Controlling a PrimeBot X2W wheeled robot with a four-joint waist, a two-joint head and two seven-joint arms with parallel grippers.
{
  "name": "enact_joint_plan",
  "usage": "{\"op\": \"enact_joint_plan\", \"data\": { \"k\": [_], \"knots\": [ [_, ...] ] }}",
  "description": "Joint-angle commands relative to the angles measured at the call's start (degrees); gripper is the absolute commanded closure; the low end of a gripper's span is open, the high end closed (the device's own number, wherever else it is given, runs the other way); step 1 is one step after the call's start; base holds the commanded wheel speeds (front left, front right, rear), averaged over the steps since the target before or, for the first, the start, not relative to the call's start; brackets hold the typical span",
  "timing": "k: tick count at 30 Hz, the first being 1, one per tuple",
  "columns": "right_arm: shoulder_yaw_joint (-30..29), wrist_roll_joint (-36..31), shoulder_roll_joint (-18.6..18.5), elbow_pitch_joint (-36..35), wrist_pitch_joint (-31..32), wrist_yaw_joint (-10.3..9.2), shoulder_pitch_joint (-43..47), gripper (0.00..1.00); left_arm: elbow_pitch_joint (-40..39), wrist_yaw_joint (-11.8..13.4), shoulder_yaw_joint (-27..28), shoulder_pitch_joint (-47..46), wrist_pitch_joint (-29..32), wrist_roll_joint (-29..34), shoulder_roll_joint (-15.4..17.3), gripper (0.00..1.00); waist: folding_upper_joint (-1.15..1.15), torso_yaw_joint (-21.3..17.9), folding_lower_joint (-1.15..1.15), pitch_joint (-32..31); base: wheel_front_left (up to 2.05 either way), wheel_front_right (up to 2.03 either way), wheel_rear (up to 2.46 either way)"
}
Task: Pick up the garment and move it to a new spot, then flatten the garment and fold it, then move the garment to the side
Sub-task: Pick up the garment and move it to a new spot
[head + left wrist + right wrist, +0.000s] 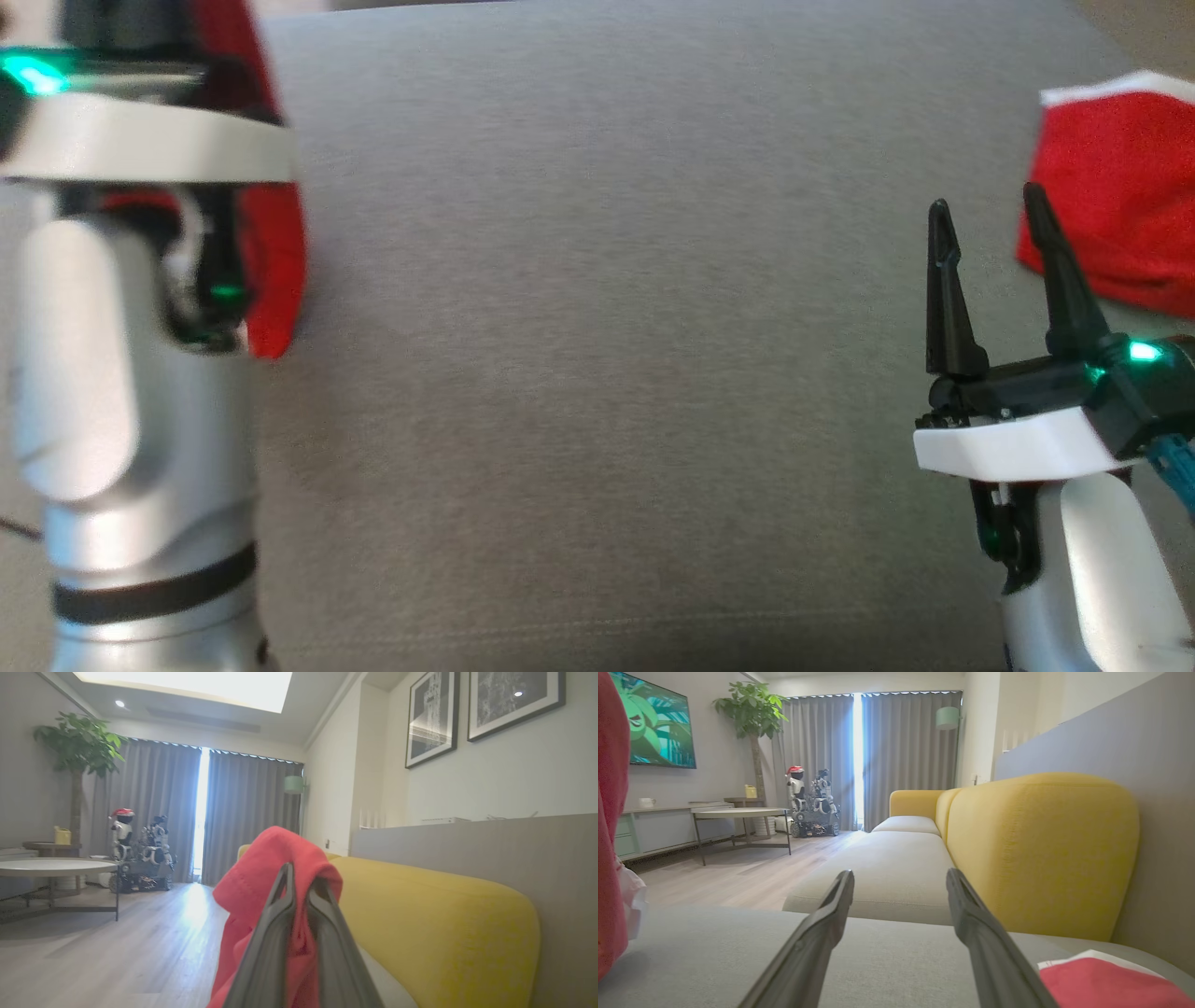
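Grey sofa seat [597,327] ahead. At its left edge the left gripper [301,877] pinches the hanging red garment [261,872], while the right gripper [990,219], spread, sits well apart, beside another red cloth [1120,187].

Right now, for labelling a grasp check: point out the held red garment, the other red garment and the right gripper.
held red garment [275,851]: left wrist view, bunched fold at its top.
other red garment [1120,187]: head view, middle of the cloth.
right gripper [985,201]: head view, gap between open fingertips.

Grey curtains [901,756], wooden floor [738,872], yellow sofa back [1041,849], potted tree [752,709], framed pictures [432,716]
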Motion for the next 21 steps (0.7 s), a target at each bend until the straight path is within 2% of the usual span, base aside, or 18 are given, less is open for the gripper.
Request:
{"op": "enact_joint_plan", "data": {
  "k": [1,6,13,18,21],
  "knots": [
    [1.65,0.81,-0.11,-1.88,-0.84,0.21,-1.31,0.0,-1.34,0.72,-0.64,-2.42,1.0,-0.19,0.87,1.0,0.0,-3.94,0.0,1.3,0.0,0.0,0.0],
    [1.93,1.47,-0.11,-1.82,-1.35,0.21,-1.89,0.0,4.32,3.78,-8.11,-3.75,0.55,-4.08,0.2,1.0,0.0,-8.6,0.0,3.64,0.0,0.0,0.0],
    [2.46,3.34,-0.11,-1.53,-1.71,0.21,-3.61,0.0,10.73,11.38,-25.22,-8.66,-3.76,-15.2,0.15,1.0,0.0,-14.8,0.0,6.71,0.0,0.0,0.0],
    [3.54,4.42,-0.11,-1.66,-1.77,0.21,-4.4,0.0,13.85,17.36,-33.13,-14.65,-6.7,-19.95,0.15,1.0,0.0,-18.42,0.0,8.01,0.0,0.0,0.0],
    [3.93,4.94,-0.11,-1.81,-1.78,0.21,-4.5,0.0,15.87,18.69,-37.81,-17.13,-7.3,-22.96,0.15,1.0,0.0,-19.79,0.0,8.17,0.0,0.0,0.0]
  ]
}}
